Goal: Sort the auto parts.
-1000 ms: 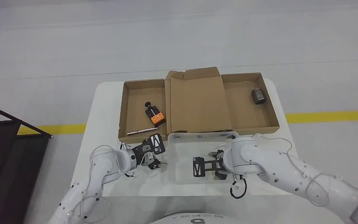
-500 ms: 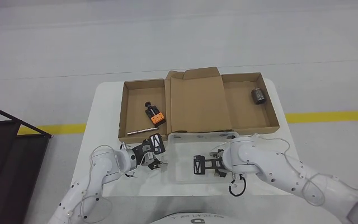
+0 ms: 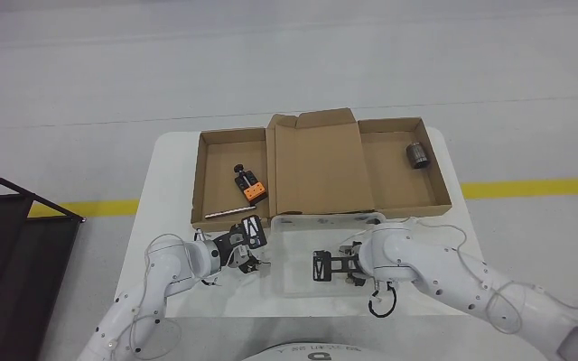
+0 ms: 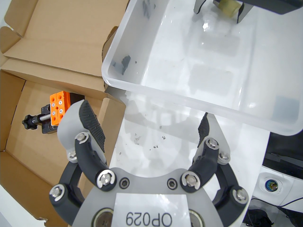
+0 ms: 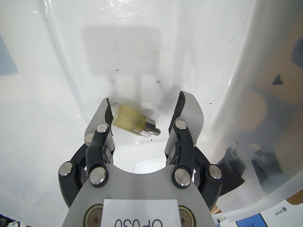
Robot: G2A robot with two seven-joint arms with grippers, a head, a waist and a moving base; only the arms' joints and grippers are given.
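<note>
As my left gripper (image 4: 144, 111) hangs spread and empty beside the clear tray (image 3: 287, 271), lower centre of the top view, my right gripper (image 5: 143, 100) straddles a yellow fitting (image 5: 129, 120) inside it, jaws wide, seemingly lined up to grab.

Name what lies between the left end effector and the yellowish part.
Left wrist view: table, clear bin's wall, bare bin floor, from left end effector to yellowish part.

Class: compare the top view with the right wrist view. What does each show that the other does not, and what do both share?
Top view: an orange part in one end compartment of the cardboard box and a dark cylinder in the other. Right wrist view: a yellowish part, metal stud at one end, lying between the open jaws. Shared: the right gripper inside the clear tray.
</note>
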